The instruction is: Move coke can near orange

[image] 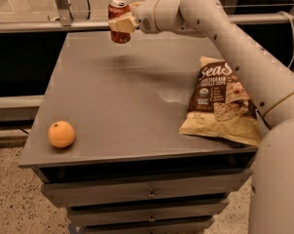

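The red coke can [118, 14] with a silver top is held upright above the far edge of the grey table [122, 96]. My gripper [121, 23] is shut on the coke can, with a pale finger [119, 24] across its front, and the white arm reaches in from the right. The orange [61, 134] lies on the table's near left corner, far from the can and apart from the gripper.
A tan chip bag [220, 101] lies flat on the right side of the table, under my arm. Drawers [147, 194] front the table below its top. A metal railing [49, 26] runs behind the table.
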You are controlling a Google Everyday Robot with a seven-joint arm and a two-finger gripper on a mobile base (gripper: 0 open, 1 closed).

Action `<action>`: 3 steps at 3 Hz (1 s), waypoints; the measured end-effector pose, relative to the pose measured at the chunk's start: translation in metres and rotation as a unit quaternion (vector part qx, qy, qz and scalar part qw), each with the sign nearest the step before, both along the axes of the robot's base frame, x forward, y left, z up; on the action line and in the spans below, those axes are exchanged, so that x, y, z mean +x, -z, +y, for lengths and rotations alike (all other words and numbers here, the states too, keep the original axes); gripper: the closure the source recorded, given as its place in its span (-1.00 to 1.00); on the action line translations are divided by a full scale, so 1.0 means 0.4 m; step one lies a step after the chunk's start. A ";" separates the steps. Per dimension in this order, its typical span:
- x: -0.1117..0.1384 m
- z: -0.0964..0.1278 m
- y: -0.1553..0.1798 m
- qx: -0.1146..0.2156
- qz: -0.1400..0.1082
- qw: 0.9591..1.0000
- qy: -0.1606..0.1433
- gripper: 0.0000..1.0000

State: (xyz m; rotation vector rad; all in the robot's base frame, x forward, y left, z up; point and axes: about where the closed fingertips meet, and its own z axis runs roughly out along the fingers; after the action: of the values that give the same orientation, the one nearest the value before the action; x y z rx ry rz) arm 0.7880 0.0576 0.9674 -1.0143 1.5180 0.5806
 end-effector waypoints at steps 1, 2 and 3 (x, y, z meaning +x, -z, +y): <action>-0.144 0.044 -0.041 0.035 -0.012 0.994 -0.106 1.00; -0.204 0.082 -0.041 0.035 -0.008 0.988 -0.153 1.00; -0.204 0.084 -0.038 0.033 -0.005 0.987 -0.155 1.00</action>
State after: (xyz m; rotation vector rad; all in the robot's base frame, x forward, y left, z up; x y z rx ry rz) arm 0.7065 0.0913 0.9827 -1.2087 1.3306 0.8364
